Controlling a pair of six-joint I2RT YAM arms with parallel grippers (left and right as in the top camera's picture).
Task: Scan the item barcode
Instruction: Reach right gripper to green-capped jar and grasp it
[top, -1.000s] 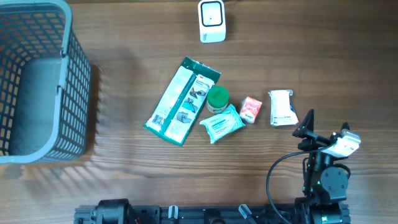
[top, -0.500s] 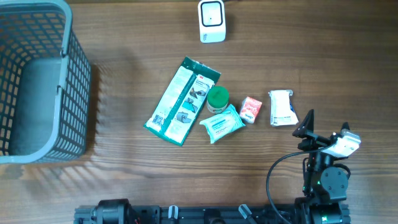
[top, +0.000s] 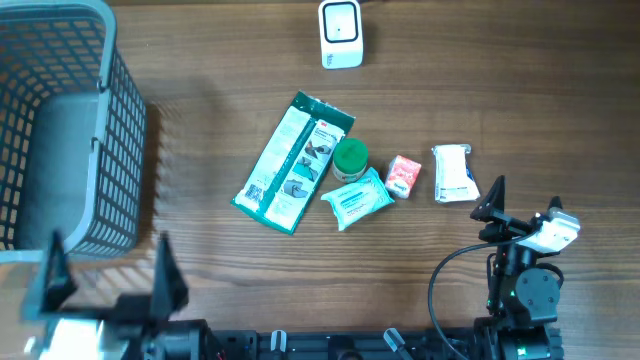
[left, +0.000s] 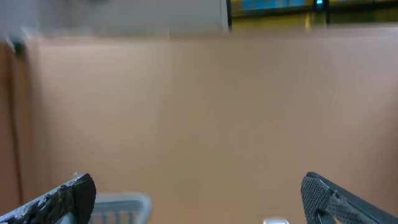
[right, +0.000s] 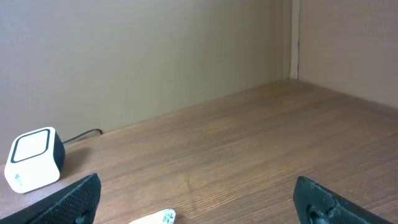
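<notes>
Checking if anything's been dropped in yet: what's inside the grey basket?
Nothing visible inside the basket: only its bare grey floor shows. Its left part runs off the overhead frame, so that side cannot be checked.

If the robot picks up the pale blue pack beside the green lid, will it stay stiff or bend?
The pale blue pack looks like a soft film pouch, so it probably sags when pinched. Its smooth wrap may be slippery. It lies flat, so it should not roll, though pushing it could nudge the green lid beside it.
</notes>
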